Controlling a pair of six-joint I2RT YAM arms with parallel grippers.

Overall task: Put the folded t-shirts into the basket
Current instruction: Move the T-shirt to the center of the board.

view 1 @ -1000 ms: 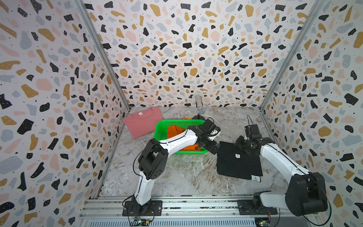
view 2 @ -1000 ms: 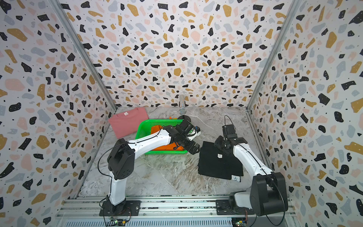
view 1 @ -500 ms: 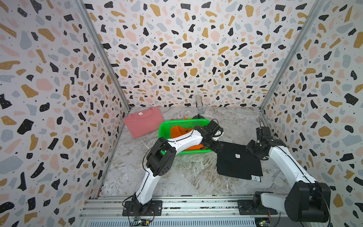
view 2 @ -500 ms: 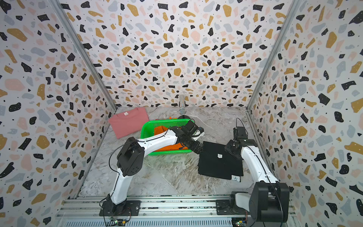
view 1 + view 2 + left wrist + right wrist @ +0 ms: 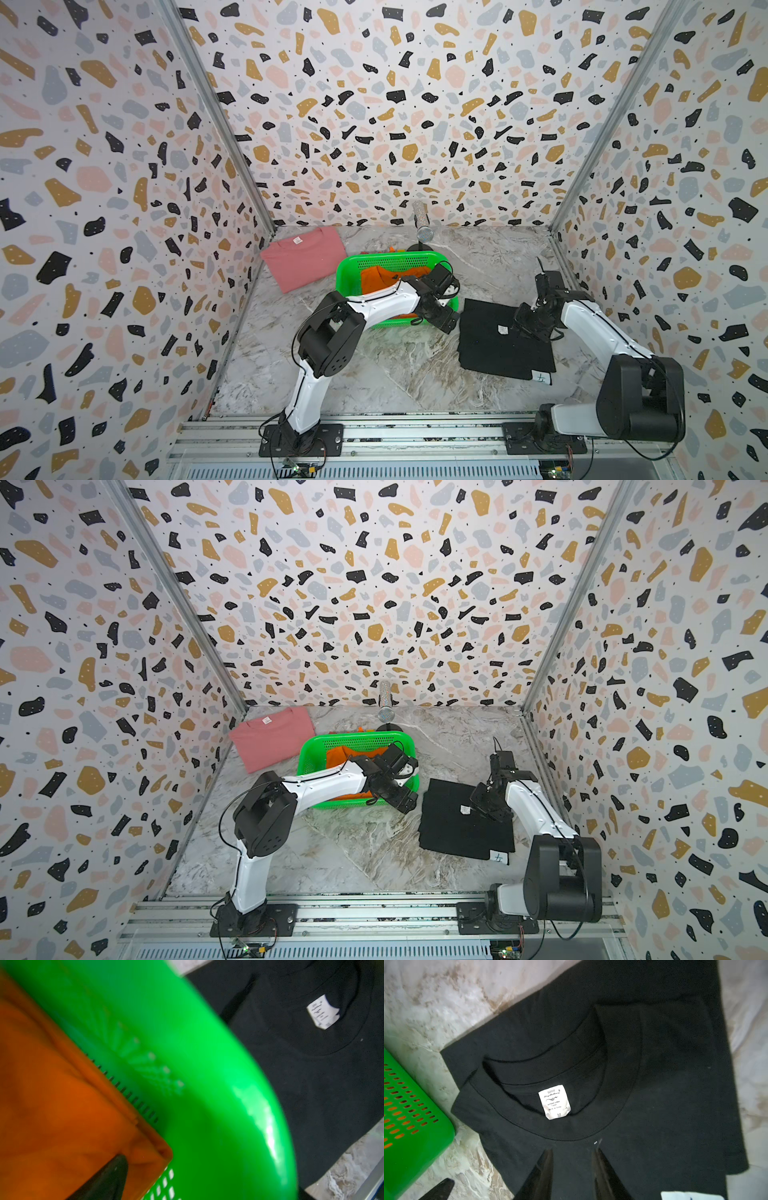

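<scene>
Of the black t-shirt (image 5: 494, 351) we lose the far right corner, hidden under the right pincer (image 5: 527, 331) in both top views. The right wrist view cuts off its hem. The orange t-shirt (image 5: 376, 277) sits inside the green basket (image 5: 386, 261), mostly covered by the left arm (image 5: 382, 300). The left wrist view is blurred and shows one finger (image 5: 115, 1169) plainly but only the tip of the other. In the right wrist view a dark tip (image 5: 441, 1188) beside the basket's corner is cut by the frame, and we cannot name it.

The black t-shirt lies flat on the tabletop (image 5: 395, 374), collar end toward the back wall (image 5: 395, 145) and neck label (image 5: 554, 1102) up. A paper tag (image 5: 541, 377) sits at the opposite hem corner. From above it reads nearly square, so we cannot settle its long axis.

It lies directly under the right pincer, with the label just beyond the fingertips. That pincer is released, its fingers partly apart with only flat cloth between them; whether they touch it we cannot tell. The left pincer (image 5: 445, 325), spread wide and grasping nothing, hangs at the basket's corner just left of the black t-shirt, one finger over the orange corner. The pink t-shirt (image 5: 303, 259) lies well to that pincer's left.
</scene>
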